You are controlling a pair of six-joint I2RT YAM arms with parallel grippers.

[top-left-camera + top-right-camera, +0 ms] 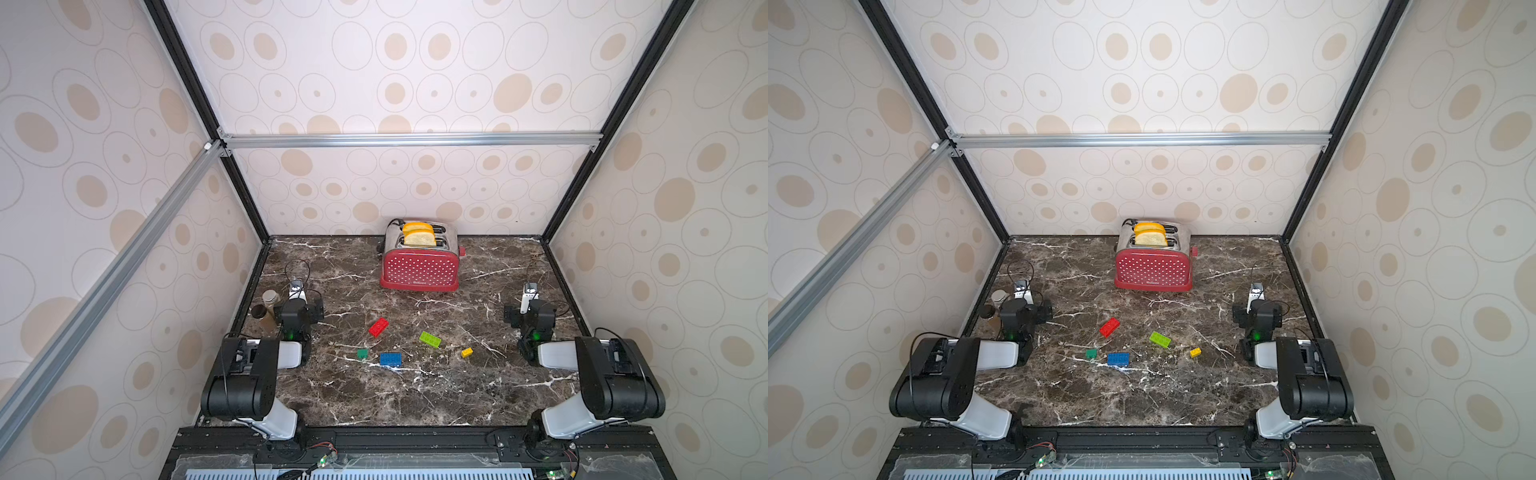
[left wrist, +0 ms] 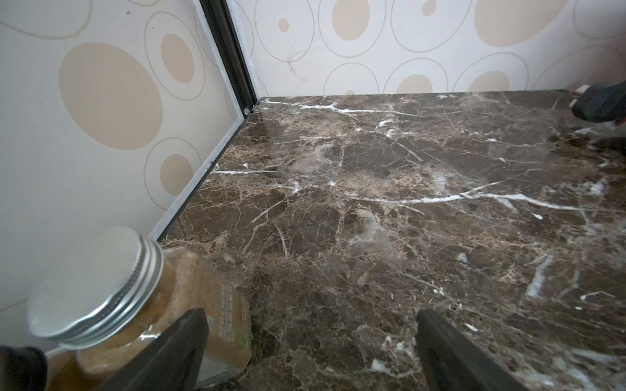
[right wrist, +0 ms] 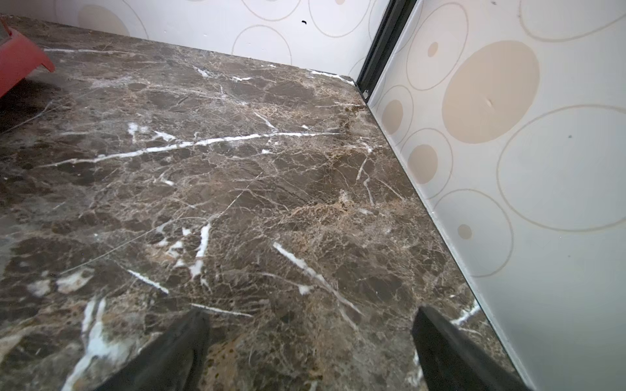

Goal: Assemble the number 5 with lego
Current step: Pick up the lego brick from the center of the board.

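Five loose lego bricks lie apart on the marble table, between the two arms, in both top views. They are red, lime green, yellow, dark green and blue. None is joined to another, and the number 5 is out of view. My left gripper stands open over bare marble near the left wall, well left of the bricks. My right gripper is open too, over bare marble by the right wall. Neither wrist view shows a brick.
A red polka-dot toaster holding two bread slices stands at the back centre. Two jars stand against the left wall beside the left arm; a metal-lidded jar is close to one left finger. Walls enclose three sides.
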